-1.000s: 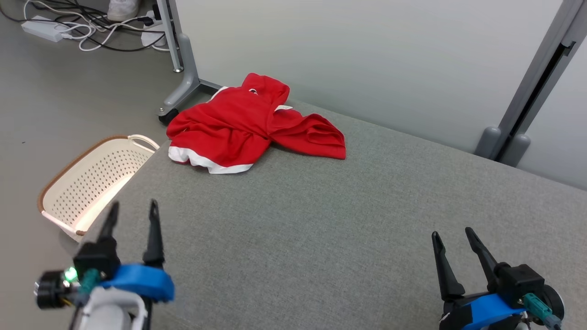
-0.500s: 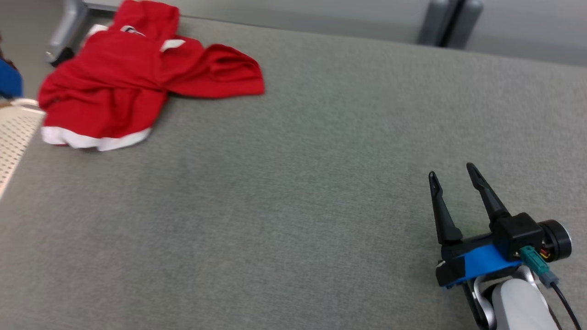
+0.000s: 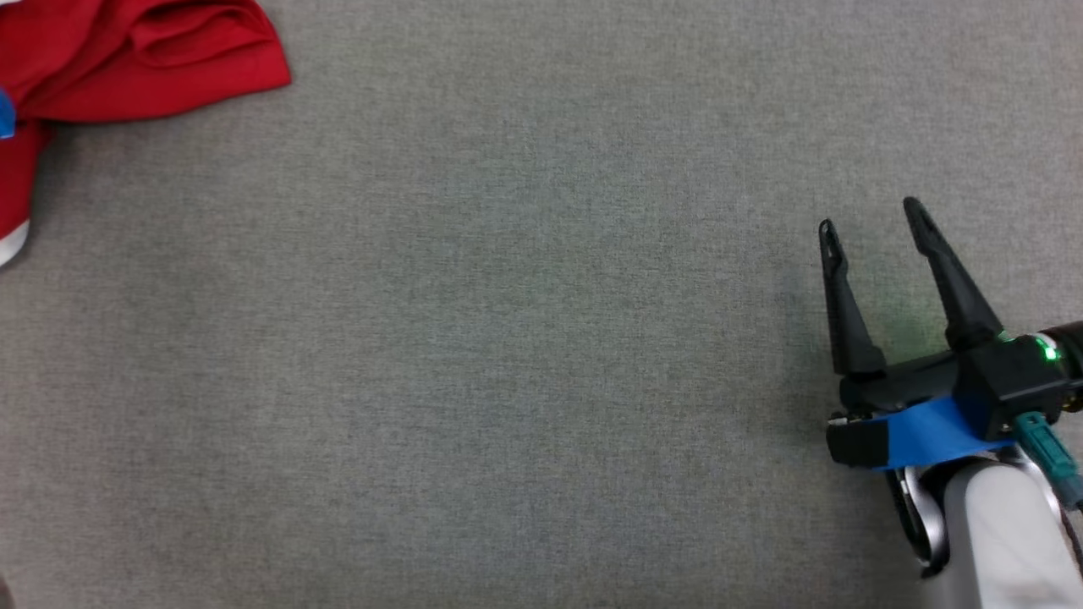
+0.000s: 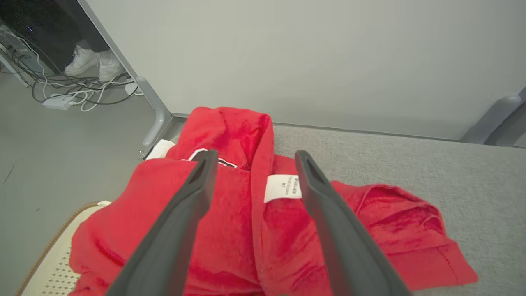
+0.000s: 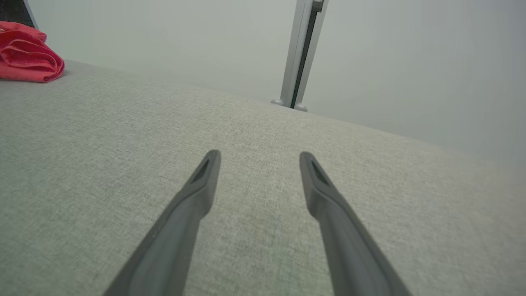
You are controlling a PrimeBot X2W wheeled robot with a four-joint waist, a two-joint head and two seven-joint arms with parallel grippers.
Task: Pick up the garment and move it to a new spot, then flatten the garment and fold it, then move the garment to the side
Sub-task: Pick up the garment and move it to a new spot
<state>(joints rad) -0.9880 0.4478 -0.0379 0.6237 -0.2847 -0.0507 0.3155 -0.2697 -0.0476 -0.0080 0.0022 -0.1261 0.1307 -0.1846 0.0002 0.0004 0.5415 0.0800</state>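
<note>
the right gripper (image 3: 870, 215) is hovering over the bare grey fabric surface (image 3: 508, 338), with its fingers standing apart and holding nothing. the left gripper (image 4: 255, 153) is hanging over the crumpled red garment (image 4: 246, 238), fingers spread wide and empty. a white care label (image 4: 282, 188) is showing between its fingertips. the garment is lying well ahead and to the left of the right gripper. beyond the left gripper, cables (image 4: 78, 92) are trailing across the floor.
</note>
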